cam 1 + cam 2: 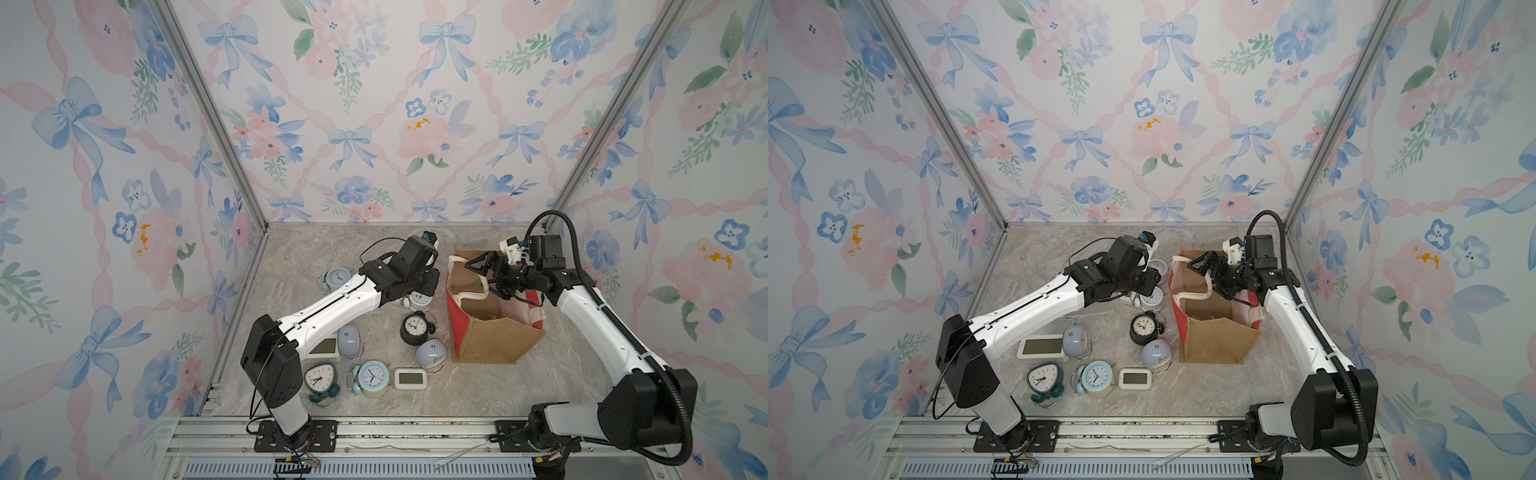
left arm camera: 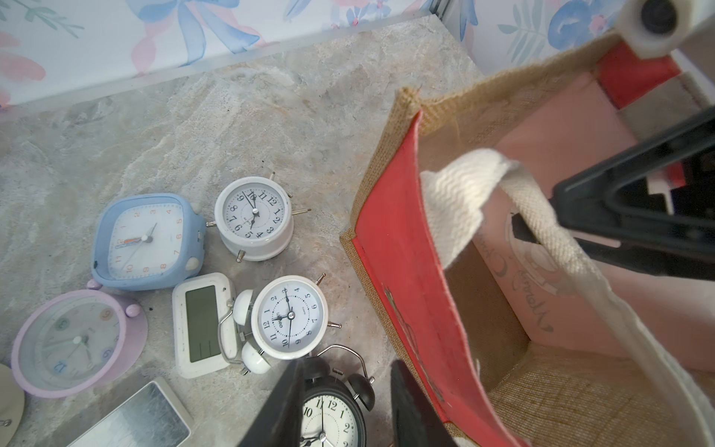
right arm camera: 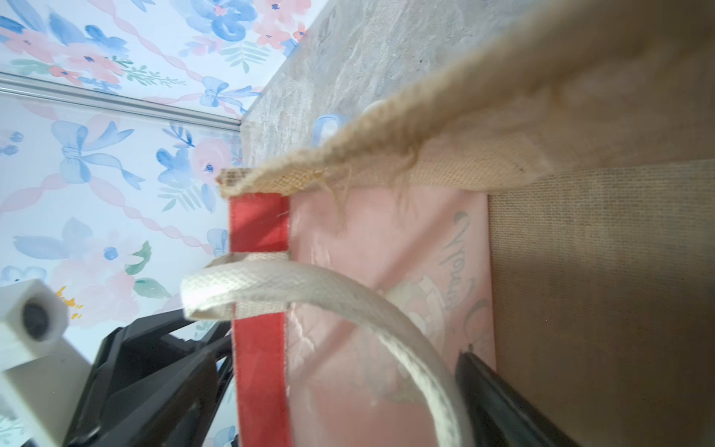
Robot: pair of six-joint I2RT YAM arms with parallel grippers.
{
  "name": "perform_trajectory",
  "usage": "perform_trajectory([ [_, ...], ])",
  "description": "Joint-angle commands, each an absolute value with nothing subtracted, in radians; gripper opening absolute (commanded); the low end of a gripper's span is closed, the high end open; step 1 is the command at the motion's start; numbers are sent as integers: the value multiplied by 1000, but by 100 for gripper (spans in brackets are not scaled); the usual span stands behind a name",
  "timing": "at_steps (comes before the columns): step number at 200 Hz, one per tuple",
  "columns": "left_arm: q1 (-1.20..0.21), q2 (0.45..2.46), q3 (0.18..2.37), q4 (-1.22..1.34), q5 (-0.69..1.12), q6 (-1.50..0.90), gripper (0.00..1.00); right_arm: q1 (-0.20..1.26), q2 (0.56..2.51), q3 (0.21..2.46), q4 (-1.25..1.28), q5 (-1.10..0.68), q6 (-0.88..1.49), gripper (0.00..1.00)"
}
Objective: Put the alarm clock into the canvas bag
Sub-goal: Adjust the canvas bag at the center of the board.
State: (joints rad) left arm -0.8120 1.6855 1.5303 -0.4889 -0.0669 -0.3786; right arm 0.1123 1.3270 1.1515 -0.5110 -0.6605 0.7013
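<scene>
The canvas bag (image 1: 494,336) (image 1: 1217,345) stands upright with its mouth open, right of several alarm clocks. In the left wrist view my left gripper (image 2: 348,363) frames a black twin-bell alarm clock (image 2: 332,418) (image 1: 414,328). Its jaws are apart, and a gap shows between one finger and the clock. The clock stands beside the bag's red side panel (image 2: 406,271). My right gripper (image 1: 484,278) (image 1: 1208,280) (image 3: 348,367) is wide open over the bag's mouth, both fingers above the opening. A white handle (image 3: 348,294) loops between the fingers.
Two white round clocks (image 2: 253,216) (image 2: 288,315), a blue square clock (image 2: 149,242), a lilac clock (image 2: 77,342) and a white digital clock (image 2: 203,325) crowd the floor under the left arm. A light-blue twin-bell clock (image 1: 373,376) and more clocks lie nearer the front. Papered walls close in on three sides.
</scene>
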Motion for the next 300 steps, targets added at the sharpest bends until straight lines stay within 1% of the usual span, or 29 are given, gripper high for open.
perform_trajectory([
  [1, -816, 1691, 1517, -492, -77, -383, 36, 119, 1257, 1162, -482, -706, 742, 96],
  [38, -790, 1629, 1482, -492, -103, -392, 37, 147, 1202, 1225, -519, -684, 749, 97],
  [67, -737, 1545, 1430, -491, -106, -397, 37, 231, 1197, 1312, -564, -632, 732, 97],
  [91, -699, 1476, 1384, -492, -116, -396, 37, 323, 1214, 1386, -589, -552, 719, 97],
  [145, -642, 1369, 1311, -492, -119, -400, 42, 557, 1360, 1553, -698, -319, 631, 98],
  [166, -628, 1344, 1294, -492, -119, -401, 42, 644, 1436, 1613, -733, -276, 578, 98],
  [186, -613, 1329, 1283, -492, -121, -401, 43, 712, 1504, 1690, -806, -226, 525, 96],
  [209, -602, 1323, 1280, -491, -116, -400, 44, 772, 1567, 1789, -926, -117, 452, 97],
  [232, -600, 1329, 1288, -491, -111, -397, 45, 797, 1602, 1854, -1027, -8, 402, 96],
  [257, -599, 1350, 1307, -491, -92, -392, 45, 791, 1593, 1875, -1097, 82, 371, 96],
  [282, -604, 1381, 1341, -490, -52, -397, 44, 754, 1530, 1835, -1086, 98, 367, 97],
  [300, -635, 1428, 1381, -490, -38, -400, 44, 695, 1462, 1785, -1066, 95, 371, 96],
])
